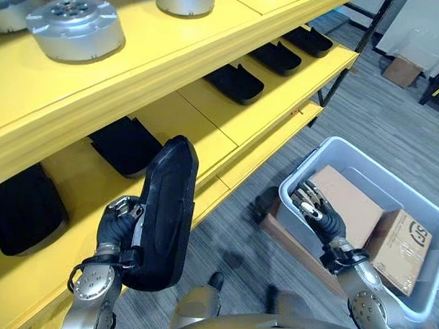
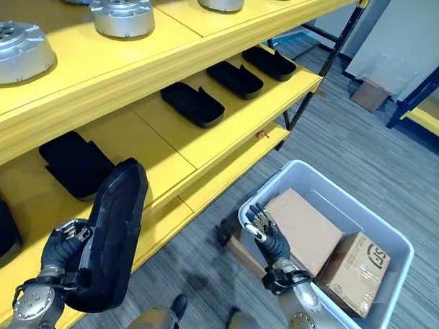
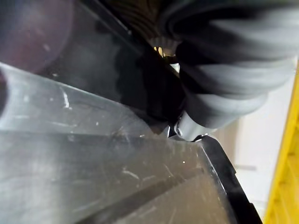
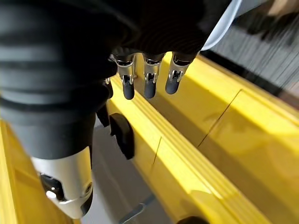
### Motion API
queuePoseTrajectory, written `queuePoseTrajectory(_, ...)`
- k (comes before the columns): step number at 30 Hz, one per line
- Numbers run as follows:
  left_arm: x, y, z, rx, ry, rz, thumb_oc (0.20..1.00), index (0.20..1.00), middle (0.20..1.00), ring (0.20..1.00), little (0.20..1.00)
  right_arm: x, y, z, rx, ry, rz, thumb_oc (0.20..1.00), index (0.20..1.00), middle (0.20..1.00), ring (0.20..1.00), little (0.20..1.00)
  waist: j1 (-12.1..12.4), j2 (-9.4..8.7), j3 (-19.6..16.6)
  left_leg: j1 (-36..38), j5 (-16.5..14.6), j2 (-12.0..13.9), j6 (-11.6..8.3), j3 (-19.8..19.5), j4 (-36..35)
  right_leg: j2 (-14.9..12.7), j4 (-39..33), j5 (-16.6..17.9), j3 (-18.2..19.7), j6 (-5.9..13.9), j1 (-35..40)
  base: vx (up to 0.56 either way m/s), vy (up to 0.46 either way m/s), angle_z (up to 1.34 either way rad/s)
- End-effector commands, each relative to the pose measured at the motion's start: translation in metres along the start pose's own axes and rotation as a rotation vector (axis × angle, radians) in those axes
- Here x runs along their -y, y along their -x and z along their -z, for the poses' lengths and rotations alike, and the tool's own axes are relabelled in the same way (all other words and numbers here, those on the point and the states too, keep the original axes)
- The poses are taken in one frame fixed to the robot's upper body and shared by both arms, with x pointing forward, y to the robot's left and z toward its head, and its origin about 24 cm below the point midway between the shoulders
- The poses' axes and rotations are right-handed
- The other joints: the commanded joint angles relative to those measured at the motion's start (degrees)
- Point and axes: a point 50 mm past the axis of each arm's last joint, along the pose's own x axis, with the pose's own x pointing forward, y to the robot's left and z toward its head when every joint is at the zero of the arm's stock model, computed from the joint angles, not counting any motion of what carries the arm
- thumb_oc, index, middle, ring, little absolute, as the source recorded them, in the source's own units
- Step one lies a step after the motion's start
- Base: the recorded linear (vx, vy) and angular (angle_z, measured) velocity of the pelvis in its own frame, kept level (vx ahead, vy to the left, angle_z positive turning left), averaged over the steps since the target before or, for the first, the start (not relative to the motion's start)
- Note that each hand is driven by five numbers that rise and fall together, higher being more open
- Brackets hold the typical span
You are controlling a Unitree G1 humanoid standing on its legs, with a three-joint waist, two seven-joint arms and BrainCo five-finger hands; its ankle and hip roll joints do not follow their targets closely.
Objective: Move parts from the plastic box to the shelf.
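The left hand (image 1: pixel 118 226) is gripping a long black part (image 1: pixel 162 213) upright, fingers curled round it, over the yellow shelf (image 1: pixel 229 107) edge. The right hand (image 1: pixel 317 208) is hovering over the plastic box (image 1: pixel 306 175), fingers relaxed and holding nothing.

Left hand (image 1: pixel 116 226) fingers hidden behind the black part (image 1: pixel 164 213), probably curled around it; leftmost shelf (image 1: pixel 227 147) part (image 1: pixel 19 208) partly cut off.

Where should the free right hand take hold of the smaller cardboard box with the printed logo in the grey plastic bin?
Probably across the smaller cardboard box from above: its top faces up unobstructed, but the grey plastic bin wall and the flat brown carton hem in its sides. The right hand hangs open nearby.
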Motion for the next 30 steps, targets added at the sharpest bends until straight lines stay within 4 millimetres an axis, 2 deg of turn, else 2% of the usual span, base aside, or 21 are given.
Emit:
queuePoseTrajectory(1, 0.005, 0.007, -0.026, 0.145, -0.004, 0.043, 0.200, 0.200, 0.200, 0.200, 0.200, -0.004, -0.002, -0.019, 0.066, 0.059, -0.064, 1.000, 1.000, 1.000, 1.000, 1.000, -0.8, 1.43, -3.4, 3.4, 2.4, -1.4, 1.12, 1.7, -10.0, 3.1, -4.7, 1.0, 1.3, -1.98, 2.2, -0.07, -0.024, -0.06)
queuePoseTrajectory(3, 0.004, 0.011, -0.022, 0.131, 0.030, 0.021, 0.200, 0.200, 0.200, 0.200, 0.200, -0.007, -0.005, -0.019, 0.060, 0.066, -0.078, 1.000, 1.000, 1.000, 1.000, 1.000, 0.1, 1.26, -4.1, 2.6, 3.3, -1.9, 0.87, 1.5, -10.7, 2.4, -10.0, 1.0, 2.3, -2.65, 4.3, -0.08, -0.048, 0.04)
queuePoseTrajectory(6, 0.007, 0.012, -0.020, 0.128, 0.068, 0.014, 0.200, 0.200, 0.200, 0.200, 0.200, -0.009, -0.007, -0.019, 0.054, 0.069, -0.085, 1.000, 1.000, 1.000, 1.000, 1.000, 0.5, 1.56, -4.5, 1.5, 3.7, -1.8, 0.55, 2.0, -10.8, 2.8, -13.6, 2.0, 4.2, -2.94, 5.2, -0.10, -0.061, -0.02)
queuePoseTrajectory(8, 0.007, 0.014, -0.019, 0.121, 0.092, 0.015, 0.200, 0.200, 0.200, 0.200, 0.200, -0.010, -0.008, -0.024, 0.062, 0.081, -0.100, 1.000, 1.000, 1.000, 1.000, 1.000, 1.3, 2.08, -4.6, 0.1, 4.1, -2.1, 0.09, 2.6, -10.2, 2.2, -18.6, 3.7, 3.1, -3.20, 6.7, -0.15, -0.133, 0.00)
queuePoseTrajectory(10, 0.008, 0.014, -0.020, 0.123, 0.095, 0.021, 0.200, 0.200, 0.200, 0.200, 0.200, -0.009, -0.008, -0.026, 0.066, 0.090, -0.100, 1.000, 1.000, 1.000, 1.000, 1.000, 1.4, 2.24, -4.4, -0.2, 4.1, -2.3, -0.11, 2.3, -9.6, 2.0, -19.3, 3.8, 2.5, -3.31, 7.1, -0.08, -0.079, 0.06)
queuePoseTrajectory(12, 0.010, 0.014, -0.019, 0.118, 0.107, 0.023, 0.200, 0.200, 0.200, 0.200, 0.200, -0.008, -0.009, -0.030, 0.075, 0.104, -0.098, 1.000, 1.000, 1.000, 1.000, 1.000, 1.4, 2.85, -3.4, -1.9, 3.9, -3.3, -0.89, 1.7, -6.7, 1.3, -19.9, 4.0, 0.2, -3.64, 7.4, -0.15, -0.092, 0.59)
queuePoseTrajectory(13, 0.010, 0.015, -0.016, 0.108, 0.116, 0.021, 0.200, 0.200, 0.200, 0.200, 0.200, -0.005, -0.008, -0.033, 0.085, 0.110, -0.087, 1.000, 1.000, 1.000, 1.000, 1.000, 1.6, 3.71, -2.5, -3.4, 3.6, -4.9, -1.77, 1.5, -3.1, 0.6, -20.5, 4.1, -1.7, -3.96, 7.6, -0.19, -0.061, 0.80)
queuePoseTrajectory(14, 0.011, 0.014, -0.016, 0.108, 0.120, 0.017, 0.200, 0.200, 0.200, 0.200, 0.200, -0.005, -0.008, -0.034, 0.088, 0.119, -0.086, 1.000, 1.000, 1.000, 1.000, 1.000, 1.8, 3.70, -2.0, -3.6, 2.6, -5.5, -2.20, 1.5, -0.9, 0.0, -19.9, 4.1, -2.1, -3.99, 7.2, -0.23, -0.028, 0.75)
queuePoseTrajectory(15, 0.011, 0.013, -0.015, 0.105, 0.126, 0.015, 0.200, 0.200, 0.200, 0.200, 0.200, -0.005, -0.009, -0.035, 0.093, 0.123, -0.085, 1.000, 1.000, 1.000, 1.000, 1.000, 1.6, 3.34, -1.6, -3.3, 0.2, -5.3, -2.27, 2.9, 1.9, -0.9, -19.0, 4.1, -2.4, -3.94, 6.3, -0.17, -0.006, 0.47)
queuePoseTrajectory(17, 0.009, 0.012, -0.013, 0.094, 0.123, 0.006, 0.200, 0.200, 0.200, 0.200, 0.200, -0.005, -0.009, -0.033, 0.090, 0.108, -0.083, 1.000, 1.000, 1.000, 1.000, 1.000, 1.4, 2.48, -2.1, -2.1, -2.3, -3.2, -2.23, 4.7, 5.1, -2.1, -18.1, 4.3, -3.0, -3.97, 5.3, -0.10, -0.003, 0.55)
queuePoseTrajectory(19, 0.007, 0.013, -0.011, 0.085, 0.118, -0.001, 0.200, 0.200, 0.200, 0.200, 0.200, -0.003, -0.005, -0.028, 0.072, 0.089, -0.070, 1.000, 1.000, 1.000, 1.000, 1.000, 0.9, 1.78, -2.4, 0.2, -3.0, 0.9, -2.22, 5.8, 5.9, -3.0, -17.6, 4.1, -3.7, -4.10, 5.1, -0.06, 0.022, 0.67)
queuePoseTrajectory(20, 0.006, 0.013, -0.011, 0.082, 0.121, -0.007, 0.200, 0.200, 0.200, 0.200, 0.200, 0.000, -0.002, -0.025, 0.064, 0.074, -0.053, 1.000, 1.000, 1.000, 1.000, 1.000, 0.2, 1.44, -2.6, 1.7, -2.6, 4.2, -2.39, 7.1, 5.3, -3.5, -17.1, 3.8, -4.7, -4.26, 4.9, -0.10, 0.047, 0.39)
queuePoseTrajectory(23, 0.011, 0.010, -0.011, 0.080, 0.138, -0.006, 0.200, 0.200, 0.200, 0.200, 0.200, 0.009, 0.006, -0.022, 0.062, 0.052, 0.009, 1.000, 1.000, 1.000, 1.000, 1.000, -2.2, 1.76, -3.5, 5.4, 2.4, 15.4, -4.26, 10.9, 0.6, -5.0, -15.0, 2.1, -8.5, -4.37, 3.4, -0.11, 0.118, 0.86)
queuePoseTrajectory(24, 0.012, 0.010, -0.011, 0.078, 0.137, -0.001, 0.200, 0.200, 0.200, 0.200, 0.200, 0.012, 0.009, -0.022, 0.065, 0.045, 0.027, 1.000, 1.000, 1.000, 1.000, 1.000, -2.8, 2.23, -4.0, 5.5, 5.2, 17.6, -5.32, 10.7, -1.7, -5.3, -14.6, 1.8, -9.8, -4.38, 2.8, -0.13, 0.252, 1.03)
queuePoseTrajectory(25, 0.015, 0.008, -0.013, 0.086, 0.137, 0.011, 0.200, 0.200, 0.200, 0.200, 0.200, 0.018, 0.012, -0.025, 0.081, 0.038, 0.064, 1.000, 1.000, 1.000, 1.000, 1.000, -3.2, 3.08, -4.0, 4.2, 10.1, 21.3, -7.15, 10.7, -3.9, -6.2, -13.1, 1.5, -11.3, -4.13, 2.0, -0.09, 0.216, 0.92)
queuePoseTrajectory(27, 0.015, 0.009, -0.011, 0.074, 0.126, 0.021, 0.200, 0.200, 0.200, 0.200, 0.200, 0.022, 0.015, -0.025, 0.080, 0.035, 0.087, 1.000, 1.000, 1.000, 1.000, 1.000, -3.5, 4.25, -4.5, 5.5, 8.0, 20.5, -8.57, 10.1, -7.6, -6.4, -13.3, 1.2, -12.9, -3.66, 3.0, -0.02, 0.149, 0.99)
queuePoseTrajectory(28, 0.015, 0.009, -0.011, 0.074, 0.126, 0.021, 0.200, 0.200, 0.200, 0.200, 0.200, 0.022, 0.015, -0.025, 0.081, 0.035, 0.087, 1.000, 1.000, 1.000, 1.000, 1.000, -3.5, 4.25, -4.6, 5.3, 8.2, 20.5, -8.55, 10.0, -7.7, -6.4, -13.5, 1.5, -13.0, -3.64, 2.9, 0.00, 0.131, 1.00)
queuePoseTrajectory(30, 0.016, 0.010, -0.010, 0.072, 0.134, 0.025, 0.200, 0.200, 0.200, 0.200, 0.200, 0.022, 0.015, -0.028, 0.103, 0.031, 0.095, 1.000, 1.000, 1.000, 1.000, 1.000, -3.3, 4.90, -4.3, 5.2, 5.3, 19.4, -9.09, 11.7, -8.8, -7.7, -13.4, 1.6, -14.3, -3.18, 4.2, 0.02, 0.171, 0.67)
